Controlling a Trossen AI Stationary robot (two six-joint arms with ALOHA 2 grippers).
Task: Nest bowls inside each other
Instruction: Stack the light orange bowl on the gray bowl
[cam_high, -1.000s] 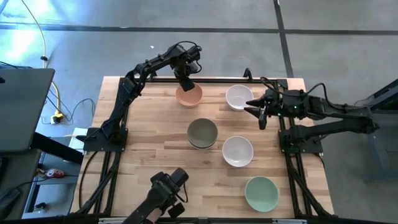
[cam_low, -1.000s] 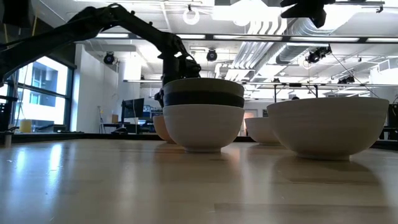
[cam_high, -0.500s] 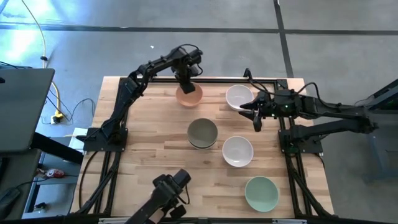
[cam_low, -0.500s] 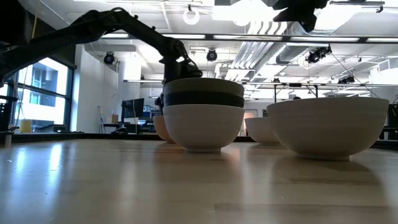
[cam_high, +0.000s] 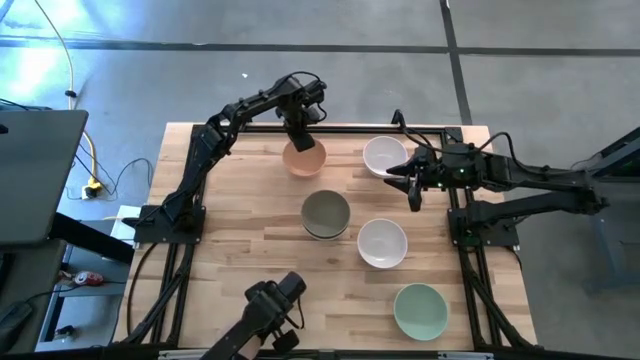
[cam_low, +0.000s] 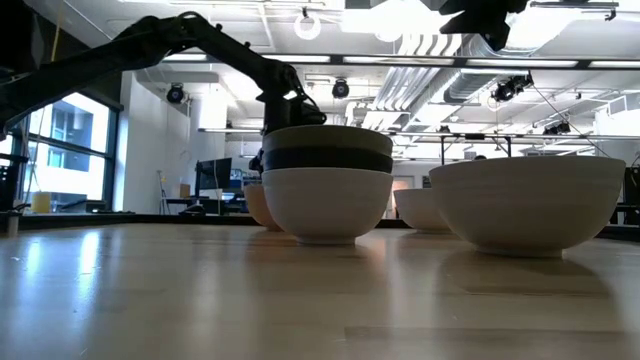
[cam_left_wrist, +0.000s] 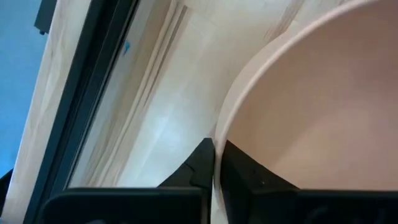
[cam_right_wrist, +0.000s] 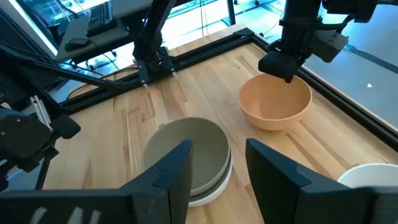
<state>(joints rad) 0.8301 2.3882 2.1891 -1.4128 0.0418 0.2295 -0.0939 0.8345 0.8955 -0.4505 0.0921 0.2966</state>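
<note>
My left gripper (cam_high: 301, 139) sits in the upper middle of the high view, its two fingers (cam_left_wrist: 202, 163) pinched on the back rim of the peach bowl (cam_high: 304, 155), one finger inside the wall and one outside. The bowl lies right at the table's (cam_high: 230, 250) far edge, just beside the black frame rail (cam_left_wrist: 81, 106), so there is little room behind it and plenty of bare wood in front and to the left.

My right gripper (cam_high: 411, 182) hangs at the upper right of the high view, fingers partly open and holding nothing, just beside the near right rim of a white bowl (cam_high: 384, 156).

In the centre stands the stack (cam_high: 326, 214): an olive-grey bowl (cam_low: 327, 136) on top, a black bowl (cam_low: 327, 160) under it, a white one (cam_low: 326, 203) at the bottom. From the right wrist, the stack shows between that gripper's fingers with the peach bowl beyond it. A second white bowl (cam_high: 382, 243) lies lower right of the stack, near it. The pale green bowl (cam_high: 420, 310) sits at the lower right, near the table's front edge.
</note>
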